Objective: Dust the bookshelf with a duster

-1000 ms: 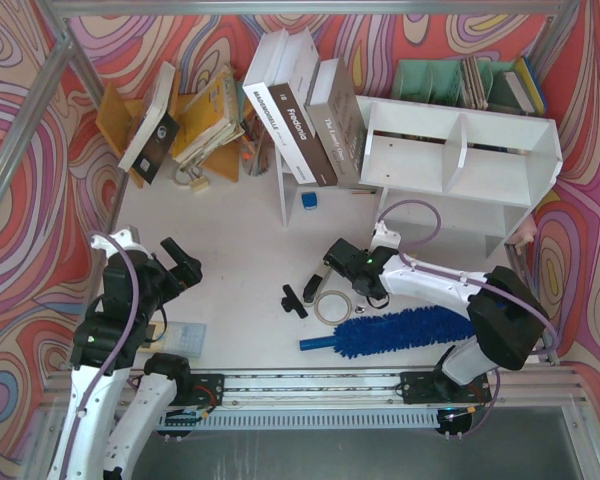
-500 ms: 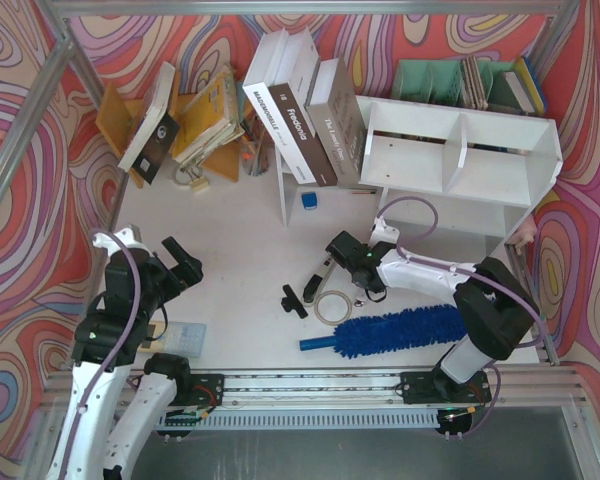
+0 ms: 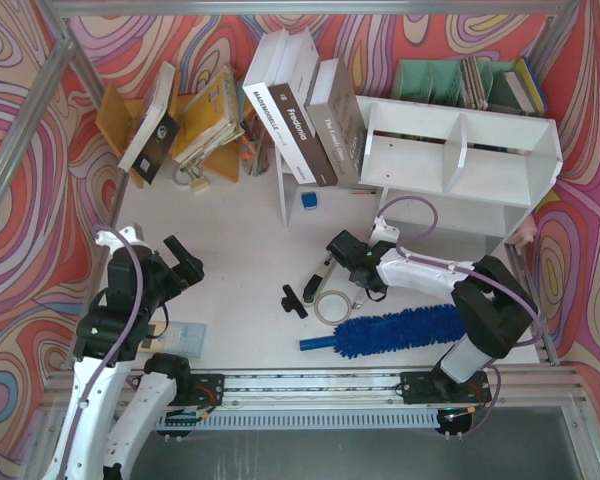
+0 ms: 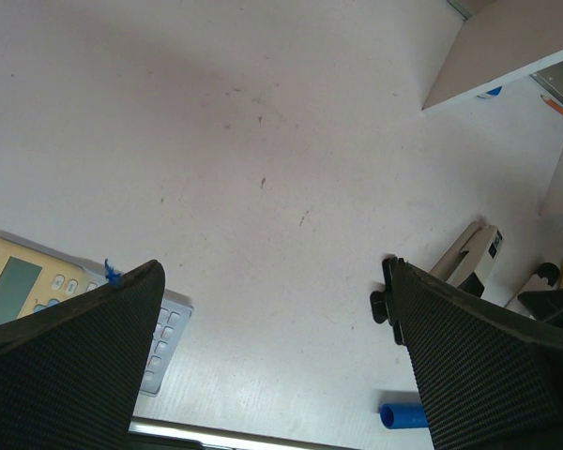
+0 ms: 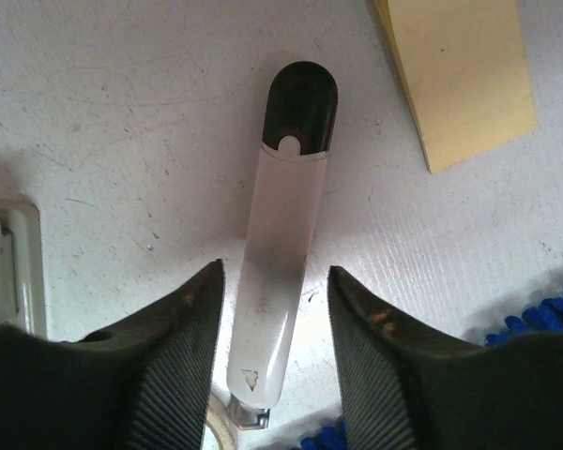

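Note:
The white bookshelf (image 3: 460, 150) stands at the back right, its two compartments facing the arms. The blue duster (image 3: 400, 330) lies flat on the table near the front edge, with its handle (image 3: 315, 343) pointing left. My right gripper (image 3: 342, 250) is low over the table, above and left of the duster. It is open, and its jaws straddle a slim white-and-black marker-like tool (image 5: 286, 234) with a gap on both sides. Blue duster fibres (image 5: 544, 314) show at the lower right of the right wrist view. My left gripper (image 3: 180, 262) is open and empty; the handle's end (image 4: 401, 415) shows in its view.
A calculator (image 3: 175, 337) lies by my left arm, also in the left wrist view (image 4: 38, 291). A black clip (image 3: 295, 298) and a tape ring (image 3: 332, 305) lie mid-table. Leaning books (image 3: 300, 105), a green file rack (image 3: 440, 80) and a yellow note (image 5: 460, 75) are also there.
My right gripper has shifted slightly left and towards the back, over the marker-like tool. My left arm has barely moved. The duster has not moved.

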Controlling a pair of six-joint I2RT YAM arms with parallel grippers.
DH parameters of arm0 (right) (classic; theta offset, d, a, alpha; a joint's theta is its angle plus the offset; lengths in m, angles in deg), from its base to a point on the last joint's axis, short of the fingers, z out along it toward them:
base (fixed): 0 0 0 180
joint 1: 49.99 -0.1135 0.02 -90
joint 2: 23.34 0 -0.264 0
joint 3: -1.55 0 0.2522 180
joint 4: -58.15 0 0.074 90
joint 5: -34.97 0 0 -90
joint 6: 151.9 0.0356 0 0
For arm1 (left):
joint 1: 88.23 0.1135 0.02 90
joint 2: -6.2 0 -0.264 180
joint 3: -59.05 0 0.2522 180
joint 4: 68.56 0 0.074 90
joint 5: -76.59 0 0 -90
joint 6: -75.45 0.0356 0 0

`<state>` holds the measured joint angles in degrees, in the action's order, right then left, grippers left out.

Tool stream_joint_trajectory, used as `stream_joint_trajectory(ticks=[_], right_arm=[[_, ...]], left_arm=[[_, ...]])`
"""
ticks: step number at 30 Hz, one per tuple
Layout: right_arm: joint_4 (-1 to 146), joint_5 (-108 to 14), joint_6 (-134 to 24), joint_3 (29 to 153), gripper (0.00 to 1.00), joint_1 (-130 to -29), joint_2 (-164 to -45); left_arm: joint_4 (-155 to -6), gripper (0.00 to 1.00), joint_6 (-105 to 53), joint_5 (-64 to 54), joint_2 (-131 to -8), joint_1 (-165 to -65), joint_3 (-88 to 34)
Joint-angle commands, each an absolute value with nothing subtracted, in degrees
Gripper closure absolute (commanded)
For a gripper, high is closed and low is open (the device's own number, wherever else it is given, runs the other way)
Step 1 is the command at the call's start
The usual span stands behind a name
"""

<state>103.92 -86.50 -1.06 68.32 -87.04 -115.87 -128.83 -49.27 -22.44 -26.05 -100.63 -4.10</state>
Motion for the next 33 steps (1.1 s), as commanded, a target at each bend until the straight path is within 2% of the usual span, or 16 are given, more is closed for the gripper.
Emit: stream_joint_trajectory(ticks=[1,6,20,33], right_arm=[[105.62,-88.51,-1.03,68.84,0.48,-86.55,-113.75],[108.75,-88.23,0.36,68.66,0.46,-86.55,-110.69],[116.33,-84.2,5.55,61.6,0.43,-86.64,-90.83],[126.05,-80.65,9.75,59.96,0.39,-86.64,-84.7]], left_arm=[[-128.99,0.02,-49.45,-22.81,-25.98,-100.9,-3.24],[-129.02,0.02,-49.21,-22.62,-26.4,-100.89,-3.48],[-128.3,0.02,-48.85,-20.77,-24.9,-100.89,-3.05],[-128.46,0.02,-49.0,-20.83,-25.33,-100.97,-2.96]])
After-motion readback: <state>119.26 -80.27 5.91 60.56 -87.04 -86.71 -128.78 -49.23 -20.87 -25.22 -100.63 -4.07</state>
